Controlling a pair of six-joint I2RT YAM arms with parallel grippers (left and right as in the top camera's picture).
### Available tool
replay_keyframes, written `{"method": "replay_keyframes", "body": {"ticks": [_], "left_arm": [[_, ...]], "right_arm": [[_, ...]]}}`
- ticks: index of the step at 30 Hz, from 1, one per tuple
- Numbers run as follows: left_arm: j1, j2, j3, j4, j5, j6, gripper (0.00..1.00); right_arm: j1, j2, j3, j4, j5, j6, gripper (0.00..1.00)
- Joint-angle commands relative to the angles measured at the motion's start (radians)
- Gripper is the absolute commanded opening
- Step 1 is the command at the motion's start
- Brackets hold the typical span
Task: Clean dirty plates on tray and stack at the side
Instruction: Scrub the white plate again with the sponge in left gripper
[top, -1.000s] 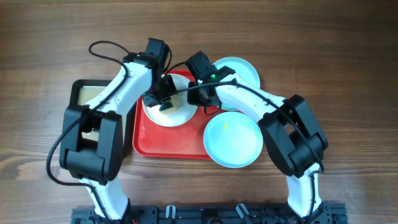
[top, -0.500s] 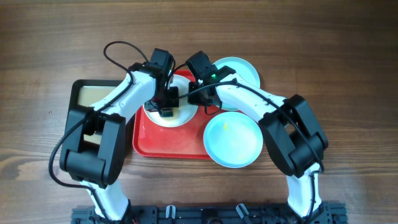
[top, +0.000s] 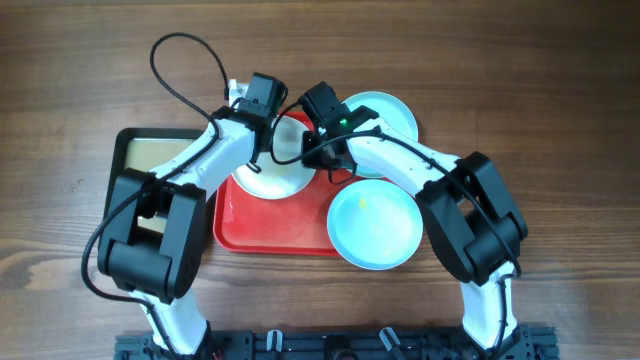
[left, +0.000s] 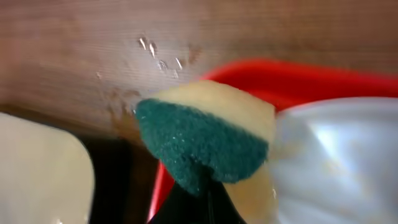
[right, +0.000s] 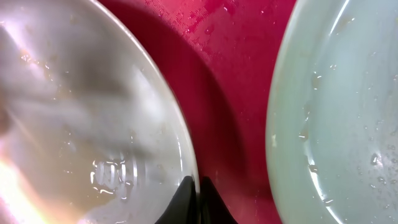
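A white plate (top: 272, 176) lies on the left part of the red tray (top: 270, 230). My right gripper (top: 318, 158) is shut on the white plate's right rim (right: 186, 162). My left gripper (top: 262, 125) is shut on a yellow and green sponge (left: 205, 140) over the plate's far left edge, near the tray's far rim (left: 298, 78). One pale blue plate (top: 385, 115) sits at the tray's far right, also in the right wrist view (right: 336, 106). The other blue plate (top: 375, 226) overlaps the tray's near right corner.
A black-rimmed tray with a beige inside (top: 150, 160) stands left of the red tray; its beige inside shows in the left wrist view (left: 43, 168). Water drops lie on the wooden table (left: 161, 59) behind the trays. A black cable (top: 185, 55) loops above the left arm.
My left gripper has moved with the sponge from the plate's middle toward its far left edge. The right gripper has kept still on the plate's rim.
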Motion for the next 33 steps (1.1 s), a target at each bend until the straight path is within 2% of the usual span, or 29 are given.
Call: {"method": "replay_keyframes", "body": {"ticks": [1, 3, 9, 11, 13, 15, 19, 23, 24, 27, 29, 31, 33], "left_arm": [[0.009, 0.000, 0.045, 0.042, -0.140, -0.088, 0.04], [0.010, -0.011, 0.079, 0.039, -0.117, -0.128, 0.04], [0.037, -0.066, 0.163, -0.071, 0.129, -0.136, 0.04], [0.064, -0.077, 0.164, -0.146, 0.250, -0.135, 0.04], [0.090, -0.076, 0.160, -0.224, 0.470, -0.082, 0.04], [0.092, -0.076, 0.128, -0.249, 0.574, -0.029, 0.04], [0.084, -0.056, 0.045, -0.228, 0.548, 0.023, 0.04], [0.084, -0.011, -0.037, -0.131, 0.386, 0.021, 0.04], [0.084, -0.002, -0.051, -0.116, 0.352, 0.001, 0.04], [0.084, 0.004, -0.060, -0.130, 0.152, -0.173, 0.04], [0.084, 0.004, -0.060, -0.132, 0.085, -0.227, 0.04], [0.080, 0.004, -0.060, -0.128, 0.175, -0.220, 0.04], [0.076, 0.004, -0.060, -0.120, 0.335, -0.148, 0.04]], "right_arm": [[-0.011, 0.010, -0.007, -0.018, 0.051, -0.014, 0.04], [-0.011, 0.011, -0.007, -0.019, 0.051, -0.014, 0.04], [-0.011, 0.011, -0.007, -0.021, 0.051, -0.031, 0.04], [-0.011, 0.011, -0.007, -0.020, 0.050, -0.034, 0.04], [-0.011, 0.011, -0.007, -0.020, 0.050, -0.034, 0.04], [-0.011, 0.011, -0.007, -0.019, 0.050, -0.034, 0.04], [-0.011, 0.011, -0.007, -0.019, 0.043, -0.040, 0.04], [-0.011, 0.011, -0.007, -0.019, 0.043, -0.041, 0.04], [-0.011, 0.011, -0.007, -0.019, 0.043, -0.040, 0.04], [-0.011, 0.011, -0.007, -0.020, 0.043, -0.040, 0.04], [-0.011, 0.011, -0.007, -0.019, 0.043, -0.040, 0.04], [-0.011, 0.011, -0.007, -0.019, 0.043, -0.040, 0.04], [-0.011, 0.011, -0.007, -0.019, 0.044, -0.040, 0.04]]}}
